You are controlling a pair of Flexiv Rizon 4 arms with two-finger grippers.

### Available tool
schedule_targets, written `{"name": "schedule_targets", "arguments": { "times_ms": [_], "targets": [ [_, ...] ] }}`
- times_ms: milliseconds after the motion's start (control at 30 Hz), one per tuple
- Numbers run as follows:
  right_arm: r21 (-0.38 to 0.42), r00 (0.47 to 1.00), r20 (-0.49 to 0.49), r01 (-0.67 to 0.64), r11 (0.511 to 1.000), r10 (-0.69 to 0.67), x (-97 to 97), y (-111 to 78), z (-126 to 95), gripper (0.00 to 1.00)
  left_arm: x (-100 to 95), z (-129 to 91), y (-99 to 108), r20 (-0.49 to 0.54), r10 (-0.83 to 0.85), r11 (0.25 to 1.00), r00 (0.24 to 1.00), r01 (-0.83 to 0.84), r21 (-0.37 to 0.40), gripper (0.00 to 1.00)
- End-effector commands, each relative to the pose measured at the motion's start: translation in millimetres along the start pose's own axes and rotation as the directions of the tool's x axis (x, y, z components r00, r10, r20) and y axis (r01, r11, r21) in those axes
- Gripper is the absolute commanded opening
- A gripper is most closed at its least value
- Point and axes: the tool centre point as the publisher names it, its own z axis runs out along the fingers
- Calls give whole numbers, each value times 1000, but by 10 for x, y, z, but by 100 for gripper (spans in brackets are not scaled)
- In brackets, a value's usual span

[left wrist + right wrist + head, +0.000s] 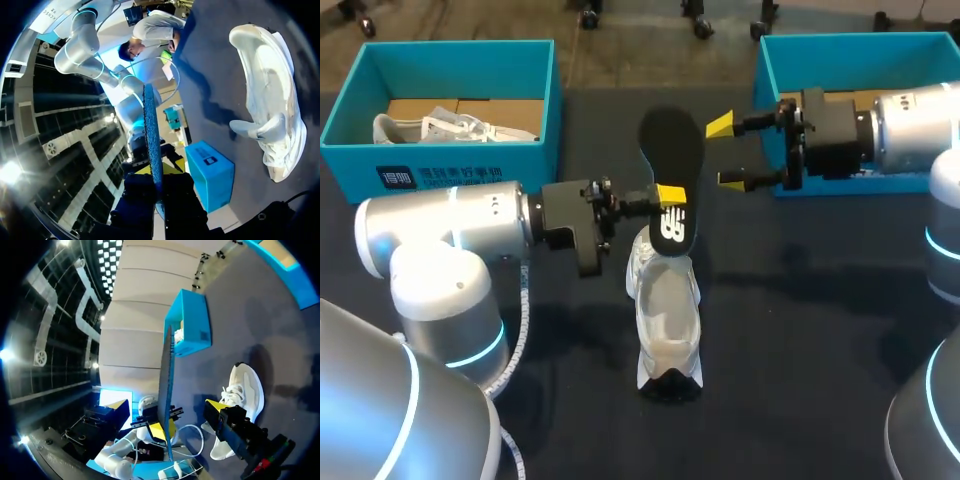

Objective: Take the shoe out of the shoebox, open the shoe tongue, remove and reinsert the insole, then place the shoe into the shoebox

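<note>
Right now my left fingers [670, 192] are clamped on the black insole [672, 145], gripping it from its 9 o'clock side. My right fingers [722, 125] stand spread apart at its 3 o'clock, touching nothing. The white shoe [665, 320] lies on the counter [800, 330] at the insole's 6 o'clock. The left shoebox [450, 170] sits at 10 o'clock and the right shoebox [840, 42] at 2 o'clock.
</note>
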Motion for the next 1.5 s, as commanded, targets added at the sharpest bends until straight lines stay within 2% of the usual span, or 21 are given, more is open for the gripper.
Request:
{"name": "schedule_targets", "arguments": {
  "times_ms": [33, 67, 167, 233, 300, 333, 367, 400, 467, 500, 967, 1100, 1367, 1500],
  "targets": [
    [12, 1000, 6, -1, 1000, 1, 4, 42, 117, 100, 40, 122, -1, -5, 2, 1000, 1000, -2, -3, 0],
    [13, 1000, 8, -1, 1000, 1, 8, 38, 123, 100, 43, 127, 1, -5, 1, 1000, 1000, -1, -3, 0],
    [22, 1000, 15, -2, 1000, 1, 19, 19, 154, 87, 55, 156, 7, -7, 2, 1000, 1000, -2, -4, 0],
    [25, 1000, 14, -3, 1000, 3, 16, 12, 164, 84, 58, 167, 10, -8, 3, 1000, 1000, -3, -6, 0],
    [27, 1000, 15, -12, 1000, 11, -2, -1, 178, 73, 70, 189, 19, -10, 5, 1000, 1000, -6, -9, 0],
    [27, 1000, 15, -12, 1000, 11, -2, -1, 178, 73, 70, 189, 19, -10, 5, 1000, 1000, -6, -9, 0],
    [27, 1000, 11, -15, 1000, 15, -16, -10, 183, 62, 74, 194, 23, -11, 6, 1000, 1000, -6, -12, 0],
    [23, 1000, 8, -21, 1000, 21, -30, -19, 186, 55, 75, 195, 23, -12, 7, 1000, 1000, -7, -15, 0],
    [21, 1000, 1, -27, 999, 27, -44, -29, 191, 54, 77, 197, 24, -14, 10, 1000, 1000, -10, -17, 0],
    [22, 1000, -3, -30, 999, 30, -50, -32, 197, 50, 84, 201, 25, -14, 11, 1000, 1000, -11, -18, 0],
    [25, 997, -41, -60, 998, 61, -103, -44, 282, 36, 101, 206, 28, -16, 20, 999, 1000, -21, -27, 0],
    [32, 997, -43, -57, 998, 59, -99, -62, 306, 28, 110, 209, 31, -17, 21, 999, 1000, -22, -30, 0],
    [61, 999, -39, 9, 998, -6, -71, -91, 336, 32, 121, 214, 27, -15, 12, 999, 1000, -13, -31, 0],
    [60, 999, -45, 23, 998, -20, -80, -95, 340, 29, 121, 211, 19, -17, 11, 999, 1000, -11, -31, 0]
  ]
}}
